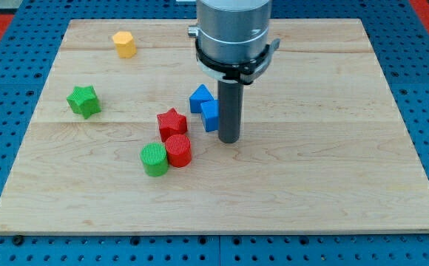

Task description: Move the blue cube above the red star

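The red star point(171, 122) lies near the middle of the wooden board point(333, 177). The blue cube point(210, 114) sits just to its right, partly hidden by my rod. A second blue block point(200, 97), of unclear shape, touches the cube at its upper left. My tip point(229, 140) rests on the board right beside the blue cube, at its right and slightly lower, touching or almost touching it.
A red cylinder point(178, 150) and a green cylinder point(154, 159) stand together just below the red star. A green star point(83, 100) lies at the left. A yellow block point(124, 44) sits at the upper left. The arm's grey housing point(233, 33) hangs over the board's top middle.
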`<action>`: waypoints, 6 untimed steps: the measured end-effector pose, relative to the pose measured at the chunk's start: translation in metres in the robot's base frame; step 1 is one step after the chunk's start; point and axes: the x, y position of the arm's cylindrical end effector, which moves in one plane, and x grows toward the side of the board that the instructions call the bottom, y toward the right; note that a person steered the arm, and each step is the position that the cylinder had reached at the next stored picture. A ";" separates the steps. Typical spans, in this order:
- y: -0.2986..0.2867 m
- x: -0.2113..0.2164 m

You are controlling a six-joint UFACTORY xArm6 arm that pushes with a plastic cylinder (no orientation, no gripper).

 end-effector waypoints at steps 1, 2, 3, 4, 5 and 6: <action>0.031 0.001; 0.046 -0.007; 0.022 -0.019; -0.013 -0.028; -0.036 -0.035; -0.051 -0.045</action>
